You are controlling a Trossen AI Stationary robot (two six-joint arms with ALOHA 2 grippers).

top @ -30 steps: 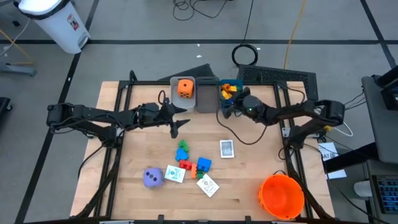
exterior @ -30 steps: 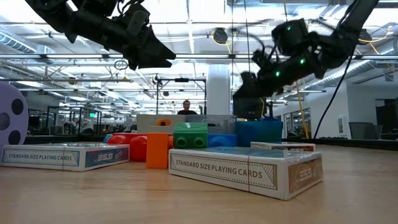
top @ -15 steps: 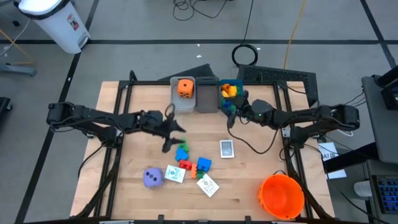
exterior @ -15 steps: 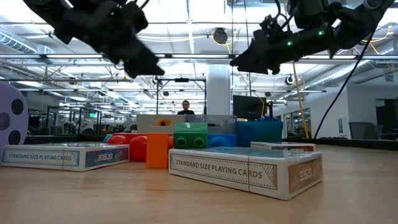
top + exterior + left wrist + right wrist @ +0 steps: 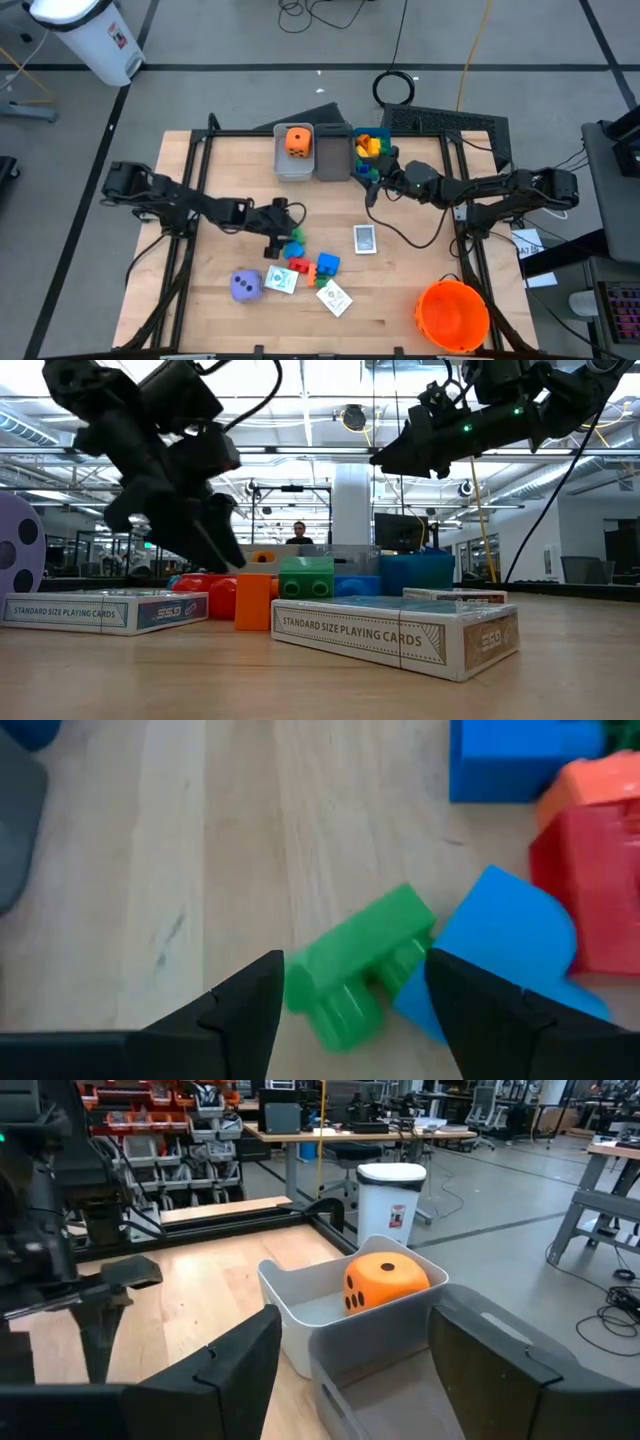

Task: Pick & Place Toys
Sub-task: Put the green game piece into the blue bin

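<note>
1. With the left gripper [image 5: 350,1010] low over the toy pile, the small green plastic block [image 5: 358,965] lies between its two fingers [image 5: 240,1010], which are spread wide with nothing held; no contact visible in the left wrist view.
2. Green block lies tilted on the wooden surface [image 5: 220,265], touching a blue plastic block [image 5: 500,950]. Just beyond these: a red block [image 5: 585,900], an orange block [image 5: 590,785], a second blue block [image 5: 510,760].
3. Left arm pose: reaches from the surface's left edge toward centre, wrist pitched down, gripper [image 5: 276,243] at the far end of the block cluster [image 5: 305,258]. Low view shows it [image 5: 215,540] angled steeply down, tips just above the blocks.
4. Right gripper [image 5: 374,176] is raised, at the far side of the surface beside the blue bin of mixed blocks [image 5: 368,148]. Fingers apart, holding nothing. Right arm runs in nearly level from the right edge.
5. Right wrist view looks over the grey plastic bin [image 5: 330,1315] that holds the orange soft die [image 5: 385,1280].
6. Other toys on the surface: purple soft die [image 5: 246,286] near-left, white card pack [image 5: 281,279] beside it, another card pack [image 5: 334,297] nearer the front, a third [image 5: 365,238] set apart right of centre.
7. Big orange bucket [image 5: 452,315] at near-right corner.
</note>
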